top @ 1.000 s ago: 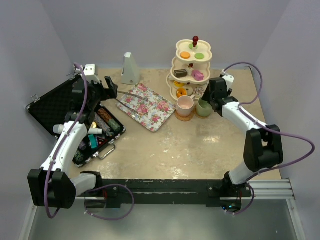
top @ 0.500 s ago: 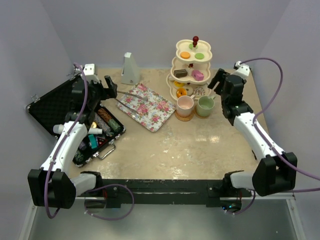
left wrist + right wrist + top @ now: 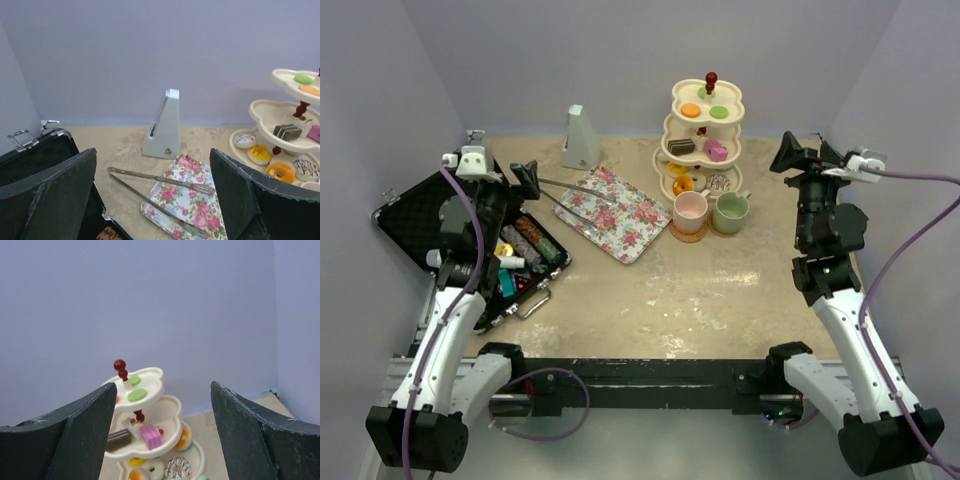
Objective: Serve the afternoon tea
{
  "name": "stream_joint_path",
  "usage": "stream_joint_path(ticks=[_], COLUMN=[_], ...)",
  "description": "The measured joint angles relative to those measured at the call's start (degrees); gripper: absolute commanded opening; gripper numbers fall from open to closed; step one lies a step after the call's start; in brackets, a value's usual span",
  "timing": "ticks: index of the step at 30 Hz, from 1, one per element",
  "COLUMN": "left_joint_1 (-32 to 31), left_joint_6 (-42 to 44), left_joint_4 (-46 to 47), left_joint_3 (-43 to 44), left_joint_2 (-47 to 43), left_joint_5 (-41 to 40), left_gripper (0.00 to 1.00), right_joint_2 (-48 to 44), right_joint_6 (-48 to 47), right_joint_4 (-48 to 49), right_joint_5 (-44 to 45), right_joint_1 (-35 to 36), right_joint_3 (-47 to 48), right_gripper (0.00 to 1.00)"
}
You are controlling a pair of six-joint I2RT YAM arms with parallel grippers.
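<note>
Right gripper (image 3: 162, 385) agape, near upright stand (image 3: 170, 407)

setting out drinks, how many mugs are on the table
2. The pink mug sits on a woven coaster before the tiered stand; the green mug stands beside it. None seems hidden.

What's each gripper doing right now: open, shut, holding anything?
Left gripper: open, fingers wide apart, holding nothing.
Right gripper: open, fingers wide apart, holding nothing.
</note>
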Motion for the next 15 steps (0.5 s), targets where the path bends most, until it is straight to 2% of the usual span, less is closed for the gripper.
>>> stream_joint_path(ticks=[6, 15], left_joint_1=[0.0, -0.2], left_joint_6=[0.83, 0.81], left_joint_4=[3.21, 3.63], left_joint_3=[-1.14, -1.46], left_joint_2=[-2.19, -2.56], left_joint_5=[-2.84, -4.35], left_gripper=[1.0, 1.0], right_joint_2=[-5.49, -5.73], right_joint_6=[-3.17, -5.35], right_joint_4=[7.08, 8.81], right_joint_5=[-1.09, -1.57], right_joint_1=[-0.02, -0.02], right_joint_3=[-4.48, -4.72], right_gripper=[0.8, 0.8])
